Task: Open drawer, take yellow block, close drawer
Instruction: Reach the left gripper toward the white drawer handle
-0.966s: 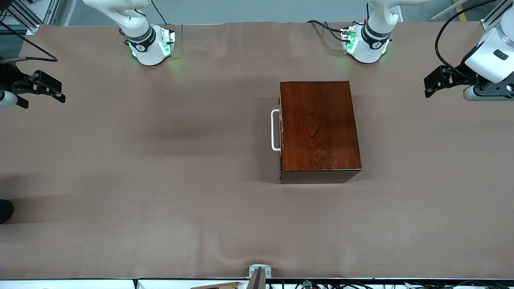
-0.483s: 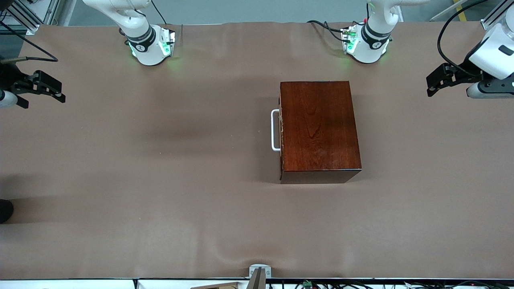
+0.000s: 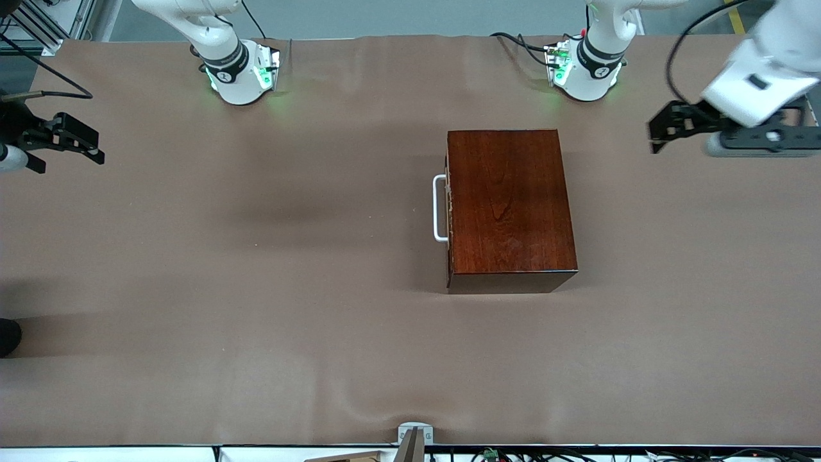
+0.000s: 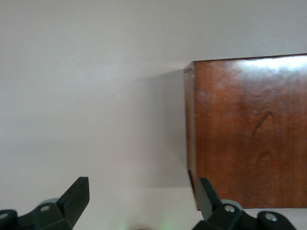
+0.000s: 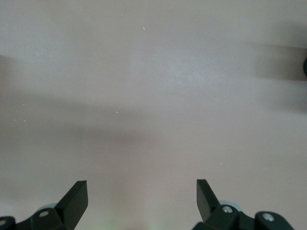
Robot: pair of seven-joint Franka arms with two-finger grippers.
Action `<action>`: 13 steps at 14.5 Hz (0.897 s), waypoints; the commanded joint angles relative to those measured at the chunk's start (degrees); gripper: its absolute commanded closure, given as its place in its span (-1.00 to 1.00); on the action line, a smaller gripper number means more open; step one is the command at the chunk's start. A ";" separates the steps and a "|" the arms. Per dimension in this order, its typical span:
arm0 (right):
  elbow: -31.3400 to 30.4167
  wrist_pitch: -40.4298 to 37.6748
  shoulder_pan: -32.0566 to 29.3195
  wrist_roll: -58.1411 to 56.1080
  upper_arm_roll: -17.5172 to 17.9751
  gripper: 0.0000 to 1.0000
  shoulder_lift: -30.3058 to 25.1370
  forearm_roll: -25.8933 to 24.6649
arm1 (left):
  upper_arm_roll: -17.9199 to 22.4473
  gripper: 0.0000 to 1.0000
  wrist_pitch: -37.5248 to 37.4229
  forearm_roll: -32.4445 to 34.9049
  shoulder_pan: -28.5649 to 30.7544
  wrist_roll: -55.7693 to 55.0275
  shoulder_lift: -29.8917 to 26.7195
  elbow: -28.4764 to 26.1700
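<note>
drawer still shut, nothing started yet

so basically none of the three steps is done, going by how things lie. the wooden box (image 3: 510,208) sits on the brown surface (image 3: 256,289), a bit toward the left arm's end of it. its drawer (image 3: 449,208) is pushed all the way in, with only the white bar handle (image 3: 439,208) sticking out of the box's side that faces the right arm's end. the yellow block isn't visible anywhere, so my guess is it's inside the closed drawer, but i can't confirm that.

the left tool (image 3: 664,126) hangs over the surface near the box's corner closest to the left arm's base, fingers spread wide with nothing between them. its wrist view shows the top of the box (image 4: 249,129) just beside one finger (image 4: 211,194).

the right tool (image 3: 80,140) waits out at the right arm's end of the surface, well apart from the box, also spread wide and empty, and its wrist view shows only bare surface (image 5: 153,96).

left to do: get a tool onto the handle and pull the drawer out, grab the block, push the drawer back in. so, everything.
</note>
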 commanded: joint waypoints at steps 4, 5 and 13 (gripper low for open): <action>-0.40 0.17 -0.44 -0.11 0.25 -1.00 -0.49 0.87 | -9.99 -1.00 -0.12 -0.40 -2.02 -12.24 8.86 5.15; -0.40 0.17 -0.36 -0.11 0.25 -1.00 -0.49 0.87 | -10.53 -1.00 0.33 0.04 -3.86 -14.88 11.06 6.82; -0.40 0.17 0.00 -0.02 0.34 -1.00 -0.23 0.87 | -9.74 -1.00 8.58 7.24 -20.56 -26.23 25.65 15.35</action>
